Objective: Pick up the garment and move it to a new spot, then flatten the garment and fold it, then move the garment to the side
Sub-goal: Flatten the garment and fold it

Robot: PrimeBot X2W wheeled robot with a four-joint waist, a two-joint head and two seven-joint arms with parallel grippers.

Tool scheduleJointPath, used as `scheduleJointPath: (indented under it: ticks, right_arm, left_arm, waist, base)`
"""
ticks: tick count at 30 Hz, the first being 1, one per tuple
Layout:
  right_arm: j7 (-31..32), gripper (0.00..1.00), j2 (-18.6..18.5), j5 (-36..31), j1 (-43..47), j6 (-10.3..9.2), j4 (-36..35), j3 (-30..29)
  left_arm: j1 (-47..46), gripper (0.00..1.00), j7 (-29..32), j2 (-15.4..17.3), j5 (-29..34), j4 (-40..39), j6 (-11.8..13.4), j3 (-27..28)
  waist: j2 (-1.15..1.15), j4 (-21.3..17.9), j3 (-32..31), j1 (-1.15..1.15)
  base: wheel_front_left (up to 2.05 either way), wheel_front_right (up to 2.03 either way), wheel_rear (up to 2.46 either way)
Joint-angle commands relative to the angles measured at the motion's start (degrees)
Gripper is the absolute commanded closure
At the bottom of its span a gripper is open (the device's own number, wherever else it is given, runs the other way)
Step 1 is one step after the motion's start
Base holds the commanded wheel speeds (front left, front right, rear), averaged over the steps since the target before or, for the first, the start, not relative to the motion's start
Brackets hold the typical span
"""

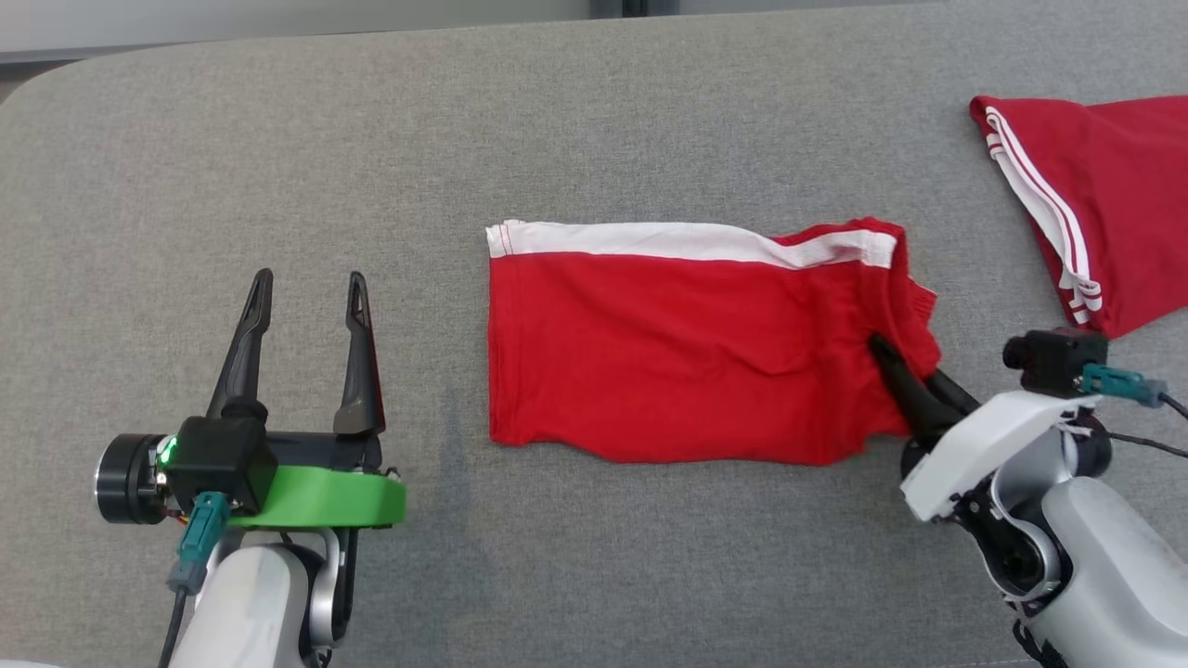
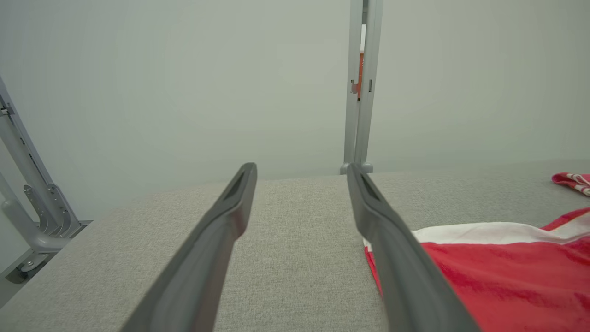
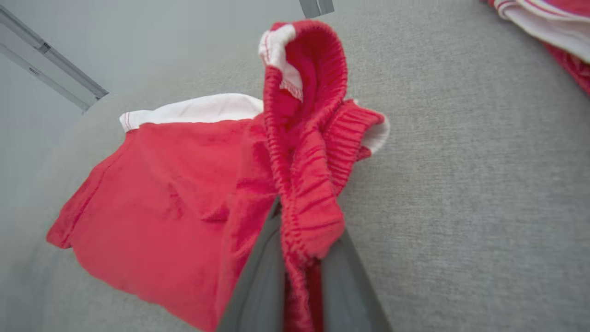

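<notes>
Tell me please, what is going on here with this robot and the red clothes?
The robot's right gripper is shut on the bunched end of the red shorts, which otherwise lie flat on the grey table. The left gripper is open beside the shorts and touches nothing. Another red garment lies at the table's far right.

Taking stock, kind by kind

I'm counting 2 pieces of red clothing lying on 1 grey padded table (image 1: 278, 139): the garment (image 1: 687, 353) in the middle and a second red garment (image 1: 1114, 204) at the far right. 2 grippers are showing, the left gripper (image 1: 310, 276) and the right gripper (image 1: 886, 353), each carrying 2 long dark fingers (image 1: 243, 353), making 4 in all. 2 teal plugs (image 1: 200, 538) are hanging off the wrists, 1 per arm, and 1 green bracket (image 1: 325, 496) is sitting behind the left fingers.
</notes>
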Motion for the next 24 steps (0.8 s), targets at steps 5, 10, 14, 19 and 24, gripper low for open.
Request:
scheduleJointPath:
  ticks: [5,10,14,19,24]
  right_arm:
    - [8.21,1.00,2.10,9.22,-3.26,-0.04,-7.00,4.45]
    - [12.33,1.00,6.26,14.82,-7.33,-0.03,-5.97,7.81]
    - [12.10,1.00,9.45,15.70,-11.84,-0.03,-0.84,10.12]
    - [9.85,1.00,11.67,14.66,-16.30,-0.03,5.95,13.94]
    - [7.09,1.00,12.89,15.79,-19.19,-0.03,10.51,17.37]
  left_arm:
    - [-0.17,0.00,-0.16,-0.27,0.61,0.39,-0.49,-0.12]
    - [-0.39,0.00,-0.16,-1.03,0.77,0.53,-0.67,-0.27]
    - [-0.90,0.00,-0.16,-1.84,0.85,0.82,-1.09,-0.53]
    - [-1.63,0.00,-0.16,-2.79,1.36,1.44,-1.59,-0.61]
    - [-1.96,0.00,-0.16,-3.41,1.90,1.73,-1.85,-0.04]
  waist:
    - [0.00,1.07,-0.23,0.00]
    - [0.00,3.24,0.28,0.00]
    - [0.00,5.41,1.10,0.00]
    - [0.00,7.67,2.25,0.00]
    - [0.00,8.49,3.03,0.00]
  base:
    - [0.00,0.00,0.00]
    - [0.00,0.00,0.00]
    - [0.00,0.00,0.00]
    - [0.00,0.00,0.00]
    - [0.00,0.00,0.00]
